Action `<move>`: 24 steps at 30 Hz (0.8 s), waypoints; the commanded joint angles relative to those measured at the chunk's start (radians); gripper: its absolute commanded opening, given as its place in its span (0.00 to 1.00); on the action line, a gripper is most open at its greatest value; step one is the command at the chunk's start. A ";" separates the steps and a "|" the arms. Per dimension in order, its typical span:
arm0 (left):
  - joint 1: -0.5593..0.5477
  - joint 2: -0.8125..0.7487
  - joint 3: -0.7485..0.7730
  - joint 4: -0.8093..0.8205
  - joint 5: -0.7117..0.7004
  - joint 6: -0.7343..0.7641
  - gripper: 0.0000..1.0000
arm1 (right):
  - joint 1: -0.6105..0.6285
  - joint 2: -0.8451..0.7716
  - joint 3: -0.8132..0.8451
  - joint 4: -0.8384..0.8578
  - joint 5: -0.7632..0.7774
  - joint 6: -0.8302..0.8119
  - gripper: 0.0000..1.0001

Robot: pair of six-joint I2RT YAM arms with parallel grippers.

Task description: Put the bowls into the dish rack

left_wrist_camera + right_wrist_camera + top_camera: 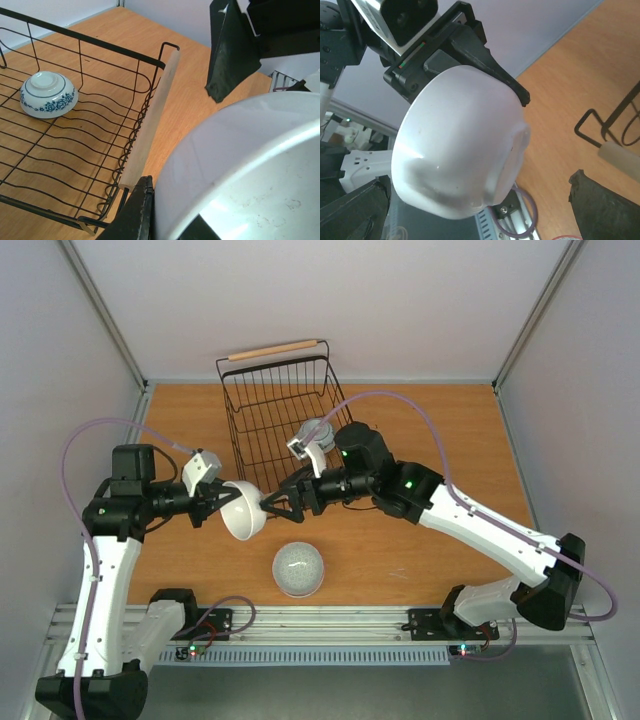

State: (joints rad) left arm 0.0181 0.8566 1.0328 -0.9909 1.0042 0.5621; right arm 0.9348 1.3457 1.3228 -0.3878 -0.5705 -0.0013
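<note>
My left gripper [232, 502] is shut on the rim of a plain white bowl [244, 511] and holds it tilted above the table, just in front of the dish rack [262, 430]. In the left wrist view the white bowl [240, 170] fills the lower right, with one finger [137, 210] pressed against its wall. My right gripper [272, 503] stands open right beside the bowl. In the right wrist view the white bowl [465, 145] sits between the spread fingers [602, 205] without touching them. A blue-and-white bowl [48, 93] lies upside down in the rack [100, 45]. A grey speckled bowl [298, 568] rests upright on the table.
The rack's near wooden handle [150, 120] lies close to the held bowl, and its far handle [272, 349] is by the back wall. My right arm [400, 485] reaches across the rack's front right corner. The metal rail [330, 620] runs along the near edge.
</note>
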 commanded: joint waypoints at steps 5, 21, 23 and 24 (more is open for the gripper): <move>-0.001 -0.005 -0.019 0.043 0.043 -0.020 0.00 | 0.000 0.063 0.022 0.097 -0.101 0.064 0.99; -0.001 0.007 -0.027 0.066 0.060 -0.030 0.00 | 0.061 0.137 0.096 0.087 -0.147 0.057 0.99; -0.001 0.005 -0.027 0.071 0.063 -0.034 0.00 | 0.066 0.145 0.100 0.089 -0.160 0.056 0.95; -0.001 0.004 -0.027 0.073 0.064 -0.038 0.01 | 0.068 0.147 0.103 0.091 -0.168 0.056 0.89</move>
State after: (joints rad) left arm 0.0181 0.8692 1.0111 -0.9756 1.0260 0.5491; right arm 0.9878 1.4776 1.3872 -0.3202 -0.6949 0.0475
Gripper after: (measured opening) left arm 0.051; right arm 0.969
